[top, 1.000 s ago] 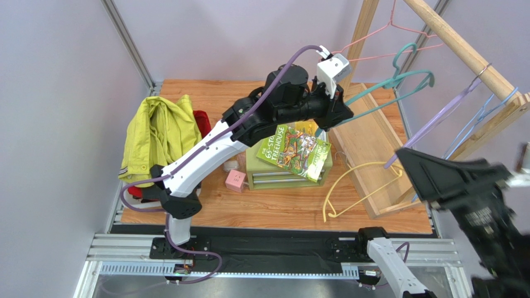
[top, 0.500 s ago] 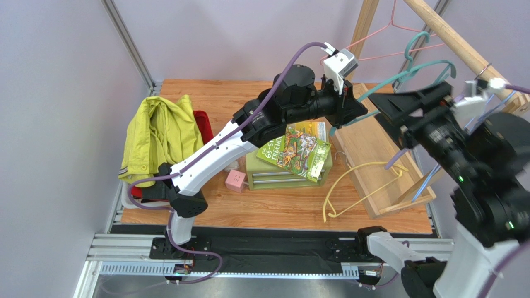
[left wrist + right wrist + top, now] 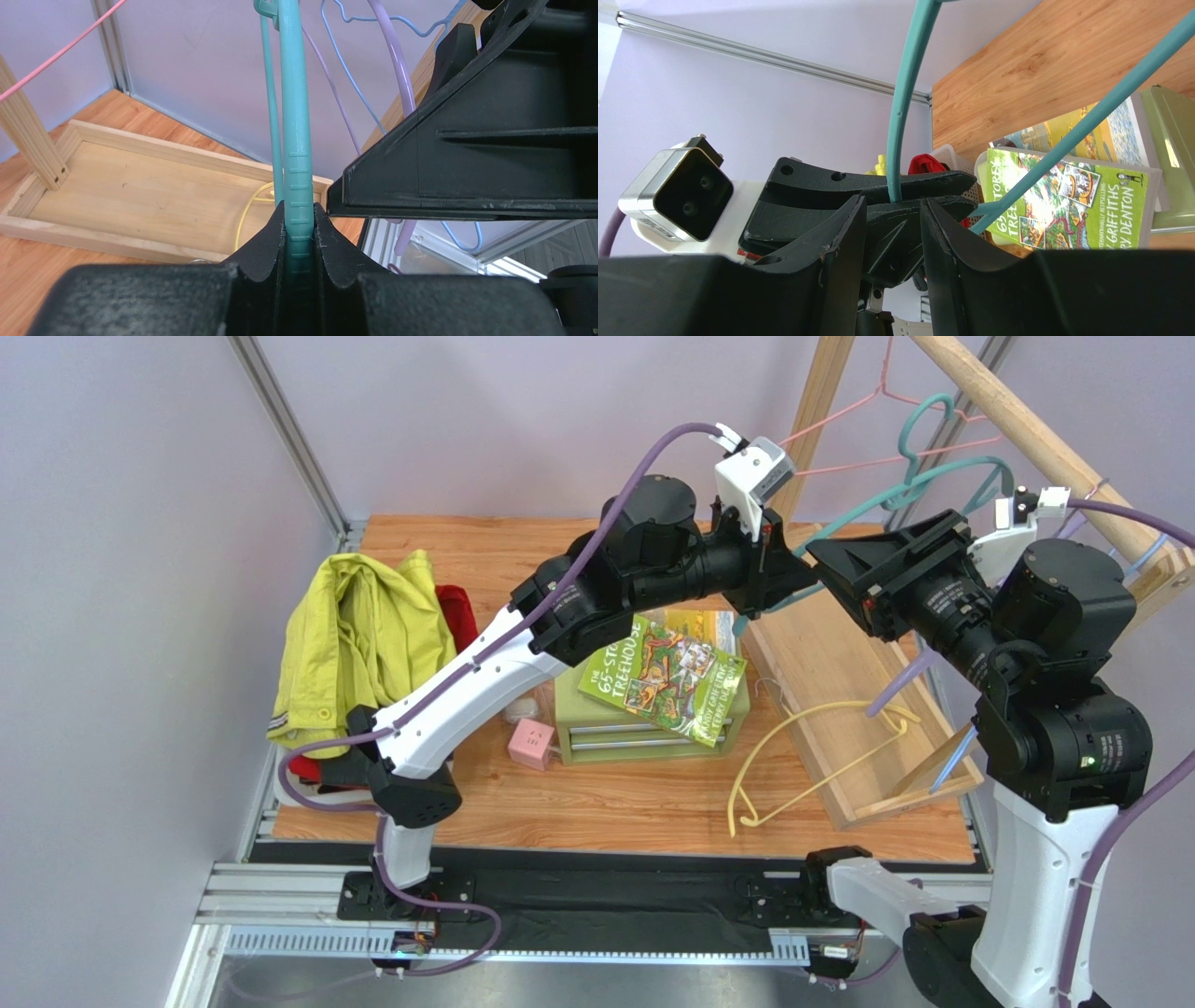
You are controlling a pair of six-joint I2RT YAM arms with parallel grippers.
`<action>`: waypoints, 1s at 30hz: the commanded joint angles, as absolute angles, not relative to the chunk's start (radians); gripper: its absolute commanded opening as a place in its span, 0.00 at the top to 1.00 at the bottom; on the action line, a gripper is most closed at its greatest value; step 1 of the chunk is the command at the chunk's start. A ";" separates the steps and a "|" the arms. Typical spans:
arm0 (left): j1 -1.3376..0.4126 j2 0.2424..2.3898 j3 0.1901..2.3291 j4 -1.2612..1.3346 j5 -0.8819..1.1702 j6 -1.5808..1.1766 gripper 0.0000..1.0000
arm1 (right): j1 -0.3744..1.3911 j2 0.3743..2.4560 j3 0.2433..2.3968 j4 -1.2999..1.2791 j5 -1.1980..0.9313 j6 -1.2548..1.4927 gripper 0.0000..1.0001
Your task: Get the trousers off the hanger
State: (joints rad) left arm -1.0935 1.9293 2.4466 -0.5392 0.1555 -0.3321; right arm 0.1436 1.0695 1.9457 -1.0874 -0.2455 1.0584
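Observation:
The trousers lie in a heap at the table's left: a yellow-green pair (image 3: 351, 637) on top, with red cloth (image 3: 452, 616) beside it. A bare teal hanger (image 3: 898, 490) is held clear of the wooden rod (image 3: 1038, 434). My left gripper (image 3: 788, 571) is shut on its sloping shoulder (image 3: 295, 126), which runs up out of the pinched fingers (image 3: 300, 206). My right gripper (image 3: 821, 560) points at the left one from the right, tip to tip. Its jaws (image 3: 892, 203) stand apart with nothing between them. The teal bar (image 3: 906, 105) passes just beyond their tips.
A picture book (image 3: 659, 672) lies on a green box in the middle, with a pink cube (image 3: 530, 742) to its left. A yellow hanger (image 3: 814, 756) leans on the rack's wooden base (image 3: 828, 672). Pink (image 3: 856, 420), purple (image 3: 982, 602) and blue (image 3: 1108, 574) hangers hang from the rod.
My right arm has swung in from the lower right up to the teal hanger, and its jaws have narrowed. My left gripper has kept its hold and shifted slightly.

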 commanded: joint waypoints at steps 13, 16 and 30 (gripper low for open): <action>-1.109 1.899 2.494 -0.523 0.224 -0.316 1.00 | 0.146 1.085 1.879 -0.934 -0.256 1.080 0.85; -1.108 1.908 2.510 -0.546 0.215 -0.314 0.96 | 0.146 1.091 1.894 -0.933 -0.236 1.106 1.00; -1.098 1.619 2.335 -0.687 0.072 -0.279 0.31 | 0.144 1.261 2.074 -1.055 0.145 1.307 1.00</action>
